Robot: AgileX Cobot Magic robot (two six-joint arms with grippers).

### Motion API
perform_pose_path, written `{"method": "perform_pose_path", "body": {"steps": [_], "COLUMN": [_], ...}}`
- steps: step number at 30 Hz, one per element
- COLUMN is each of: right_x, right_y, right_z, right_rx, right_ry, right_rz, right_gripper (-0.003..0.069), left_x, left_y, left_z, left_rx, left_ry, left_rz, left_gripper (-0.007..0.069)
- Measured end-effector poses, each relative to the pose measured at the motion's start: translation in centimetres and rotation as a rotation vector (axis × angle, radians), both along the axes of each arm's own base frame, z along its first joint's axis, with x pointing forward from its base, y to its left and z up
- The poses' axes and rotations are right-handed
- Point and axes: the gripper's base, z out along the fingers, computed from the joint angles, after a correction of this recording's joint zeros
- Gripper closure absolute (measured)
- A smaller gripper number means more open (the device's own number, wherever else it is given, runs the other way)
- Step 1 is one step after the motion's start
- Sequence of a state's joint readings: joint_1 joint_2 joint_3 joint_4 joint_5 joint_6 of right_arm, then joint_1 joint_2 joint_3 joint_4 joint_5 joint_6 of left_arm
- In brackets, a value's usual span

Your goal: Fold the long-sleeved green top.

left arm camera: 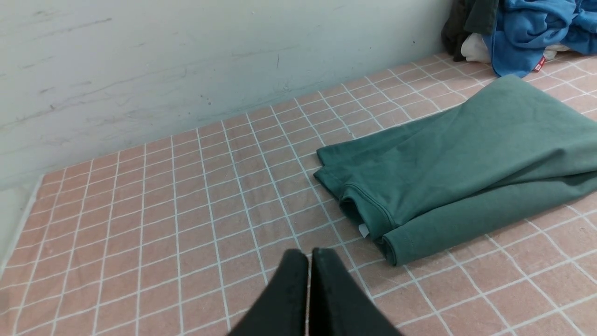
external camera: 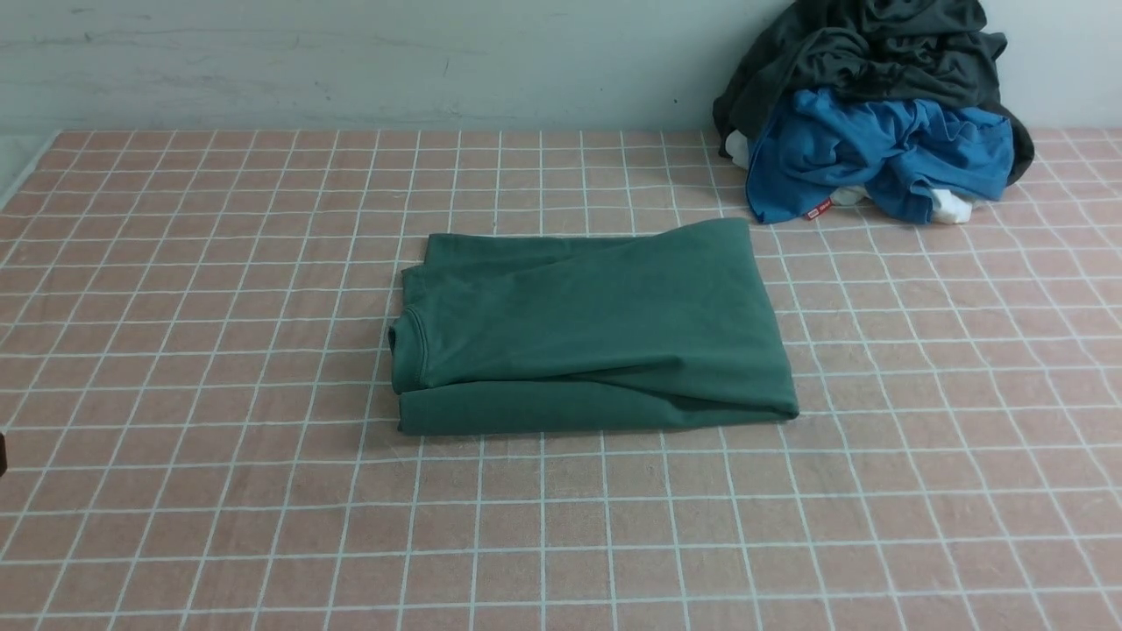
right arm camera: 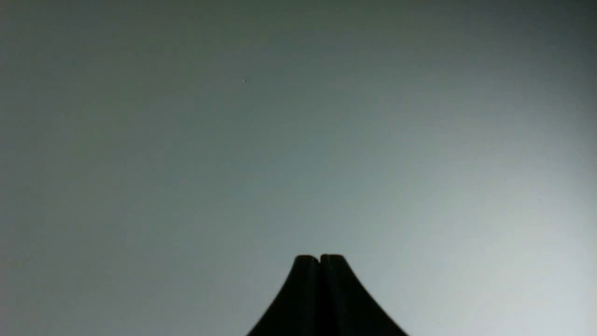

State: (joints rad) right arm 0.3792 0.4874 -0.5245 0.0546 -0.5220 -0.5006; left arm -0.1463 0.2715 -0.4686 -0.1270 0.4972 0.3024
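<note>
beside the green long-sleeved top (left arm camera: 466,163), left end effector (left arm camera: 309,254) closed, empty

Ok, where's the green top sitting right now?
In the front view the green top lies folded mid-table, clear of the blue garment piled at the far right by the wall.

Green long-sleeved top (external camera: 592,329) folded into compact rectangle, lying flat mid-surface on pink checked cloth (external camera: 219,526). Ribbed collar (external camera: 412,346) at its left end, folded edge along near side. Neither gripper in view, so no tool to place things against; only dark sliver at left frame edge (external camera: 3,454), unidentifiable. Clothes pile at far right against pale wall (external camera: 351,61): dark grey-black garment (external camera: 877,53) on top, bright blue garment (external camera: 877,158) beneath, white fabric bits (external camera: 951,206) under blue. Pile lies apart from top.
</note>
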Motion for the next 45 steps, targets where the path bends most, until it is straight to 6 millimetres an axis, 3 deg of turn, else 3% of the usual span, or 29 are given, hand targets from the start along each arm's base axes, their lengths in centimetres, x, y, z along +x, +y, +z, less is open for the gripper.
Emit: {"method": "perform_pose_path", "body": {"steps": [6,10,21,27,33,39,45], "right_x": [-1.2,-0.9,-0.7,-0.4,-0.7,-1.4,-2.1], "right_y": [-0.4,-0.2,-0.1,-0.1,-0.6,-0.9,-1.8], "right_z": [-2.0,-3.1,-3.9,-8.5,-16.4,-18.7,-20.4], "right_rx": [-0.087,-0.134,-0.153,-0.135,-0.091,-0.114,-0.1], "right_ry": [0.209,0.326,0.372,0.33,0.43,0.571,0.73], "right_rz": [0.011,0.015,0.016,0.009,0.01,0.01,-0.127], "right_gripper": [0.0673,0.0673,0.0673,0.0673,0.0673,0.0673,0.0673], "left_x": [0.0,0.0,0.0,0.0,0.0,0.0,0.0], "left_y": [0.0,0.0,0.0,0.0,0.0,0.0,0.0], "left_z": [0.0,0.0,0.0,0.0,0.0,0.0,0.0], "left_rx": [0.0,0.0,0.0,0.0,0.0,0.0,0.0], "left_ry": [0.0,0.0,0.0,0.0,0.001,0.0,0.0], "left_rz": [0.0,0.0,0.0,0.0,0.0,0.0,0.0], "left_gripper": [0.0627,0.0627,0.0627,0.0627,0.0627,0.0627,0.0627]}}
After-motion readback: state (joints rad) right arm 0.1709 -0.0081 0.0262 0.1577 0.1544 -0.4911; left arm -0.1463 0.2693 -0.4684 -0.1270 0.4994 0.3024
